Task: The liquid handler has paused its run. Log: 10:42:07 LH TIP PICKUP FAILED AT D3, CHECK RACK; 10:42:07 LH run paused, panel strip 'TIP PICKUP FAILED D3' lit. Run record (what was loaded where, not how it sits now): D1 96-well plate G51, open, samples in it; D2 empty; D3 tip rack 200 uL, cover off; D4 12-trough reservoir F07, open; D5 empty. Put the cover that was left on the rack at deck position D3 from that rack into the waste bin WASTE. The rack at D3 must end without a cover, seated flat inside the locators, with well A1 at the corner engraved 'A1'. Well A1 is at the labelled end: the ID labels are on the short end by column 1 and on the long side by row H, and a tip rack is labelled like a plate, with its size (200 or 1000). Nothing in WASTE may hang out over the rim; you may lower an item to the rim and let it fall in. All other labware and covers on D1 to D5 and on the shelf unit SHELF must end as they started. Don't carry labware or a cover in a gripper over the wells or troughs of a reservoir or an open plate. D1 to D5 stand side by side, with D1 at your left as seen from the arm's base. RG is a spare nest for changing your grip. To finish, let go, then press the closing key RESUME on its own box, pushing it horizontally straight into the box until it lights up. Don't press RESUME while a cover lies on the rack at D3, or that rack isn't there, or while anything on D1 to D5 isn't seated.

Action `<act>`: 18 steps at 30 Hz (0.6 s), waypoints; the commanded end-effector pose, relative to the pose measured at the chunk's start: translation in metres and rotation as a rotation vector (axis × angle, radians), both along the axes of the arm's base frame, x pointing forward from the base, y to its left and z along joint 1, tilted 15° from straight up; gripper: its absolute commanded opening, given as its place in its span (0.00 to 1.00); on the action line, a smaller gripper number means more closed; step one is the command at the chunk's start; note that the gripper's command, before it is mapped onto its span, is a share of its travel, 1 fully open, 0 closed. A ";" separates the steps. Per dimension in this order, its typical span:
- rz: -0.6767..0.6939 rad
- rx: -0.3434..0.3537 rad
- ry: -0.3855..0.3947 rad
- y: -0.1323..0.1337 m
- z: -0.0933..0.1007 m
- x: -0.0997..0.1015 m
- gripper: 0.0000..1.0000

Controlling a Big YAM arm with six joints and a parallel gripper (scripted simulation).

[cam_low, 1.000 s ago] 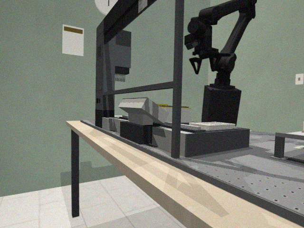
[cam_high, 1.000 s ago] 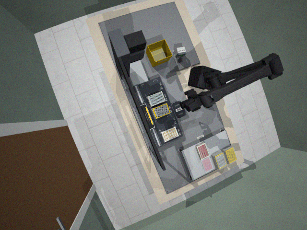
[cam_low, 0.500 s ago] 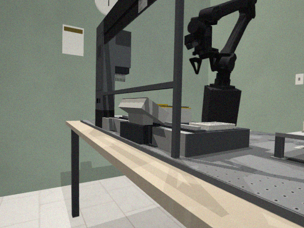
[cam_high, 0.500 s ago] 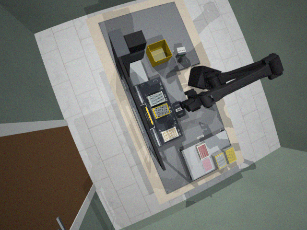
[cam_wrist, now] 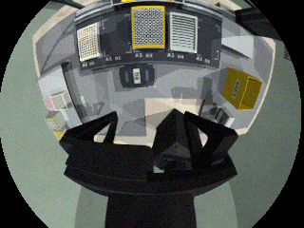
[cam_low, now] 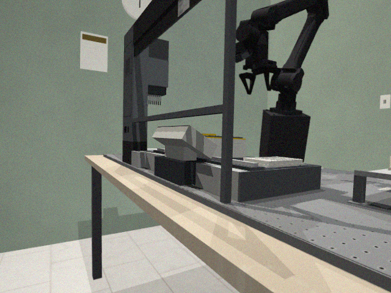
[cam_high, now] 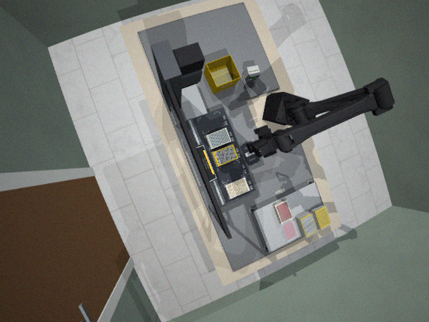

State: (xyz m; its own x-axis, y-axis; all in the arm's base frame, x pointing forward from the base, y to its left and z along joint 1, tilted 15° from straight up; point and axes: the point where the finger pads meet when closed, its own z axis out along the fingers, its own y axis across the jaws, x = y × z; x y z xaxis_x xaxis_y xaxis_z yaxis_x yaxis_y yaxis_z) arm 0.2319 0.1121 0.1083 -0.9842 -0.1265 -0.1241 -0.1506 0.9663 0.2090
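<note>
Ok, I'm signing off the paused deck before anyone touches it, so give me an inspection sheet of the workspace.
Surface: perforated grey bench plate on a tiled floor.
Job's things: yellow-framed tip rack in the middle deck position; yellow waste bin with nothing seen hanging over its rim; key box beside it.
Clutter: four racks or plates by the shelf unit.
Grippers: gripper open, holding nothing, high above the deck.
Cables: nothing seen.
Surroundings: green walls, a wall notice.

Walls: sage green, matte. White notice sheet [cam_low: 93,51] with brown header band; white wall plate [cam_low: 384,101]; part of a round white clock [cam_low: 134,7]. Floor: pale grey tiles [cam_high: 104,114], brown area [cam_high: 45,242] alongside. Table: light wood edge [cam_low: 195,214], dark square leg [cam_low: 96,220].
</note>
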 end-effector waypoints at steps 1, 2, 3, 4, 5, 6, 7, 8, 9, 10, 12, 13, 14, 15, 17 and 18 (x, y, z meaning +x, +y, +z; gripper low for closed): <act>0.012 0.022 -0.070 0.009 0.022 0.036 1.00; 0.020 0.023 -0.070 0.012 0.023 0.040 1.00; 0.012 0.022 -0.070 0.010 0.023 0.046 1.00; 0.012 0.022 -0.070 0.011 0.024 0.051 1.00; 0.012 0.022 -0.070 0.011 0.024 0.056 1.00; 0.012 0.021 -0.069 0.012 0.025 0.061 1.00; 0.012 0.021 -0.069 0.012 0.026 0.066 1.00; 0.012 0.021 -0.069 0.013 0.026 0.071 1.00; 0.012 0.021 -0.069 0.013 0.027 0.076 1.00; 0.012 0.021 -0.069 0.014 0.027 0.081 1.00; 0.011 0.020 -0.069 0.015 0.028 0.091 1.00; 0.011 0.020 -0.069 0.016 0.029 0.096 1.00; 0.011 0.020 -0.069 0.016 0.030 0.101 1.00; 0.011 0.020 -0.069 0.017 0.030 0.105 1.00; 0.011 0.020 -0.069 0.017 0.031 0.110 1.00; 0.011 0.020 -0.069 0.017 0.031 0.110 1.00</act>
